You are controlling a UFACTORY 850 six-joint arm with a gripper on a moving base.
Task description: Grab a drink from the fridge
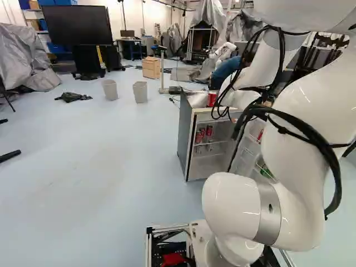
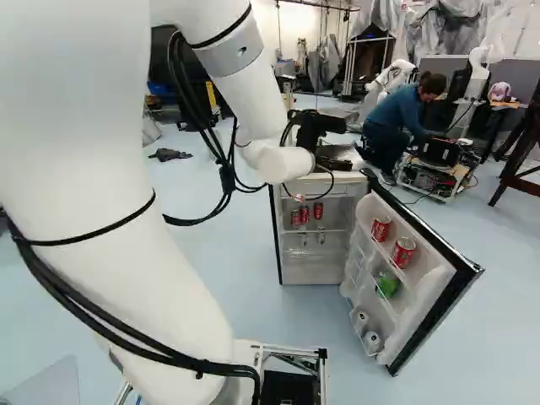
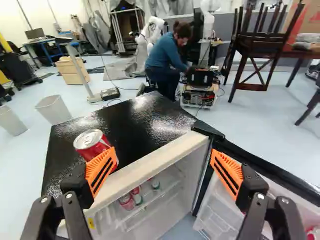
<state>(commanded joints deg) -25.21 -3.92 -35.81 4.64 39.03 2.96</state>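
Fridge (image 3: 142,117) stood with its door (image 2: 434,283) swung open, so the access part looked done. Grab itself was left: hand (image 3: 163,151) was spread wide, holding nothing, over the fridge's front edge. Drink still had to be picked, gripped and lifted clear.

Counts: one fridge, one door. One red can (image 3: 91,142) stood on the fridge top, beside one finger and partly hidden by it; contact, can't tell. Inside, three cans (image 2: 305,213) on the upper shelf, mostly red, plus what looked like two pale ones (image 2: 321,237) below. In the door, two red cans (image 2: 403,251) up high, one green item (image 2: 388,284) mid-door, two whitish cans (image 2: 371,341) at the bottom. Which drink was meant, unclear; the top can seemed the nearest pick.
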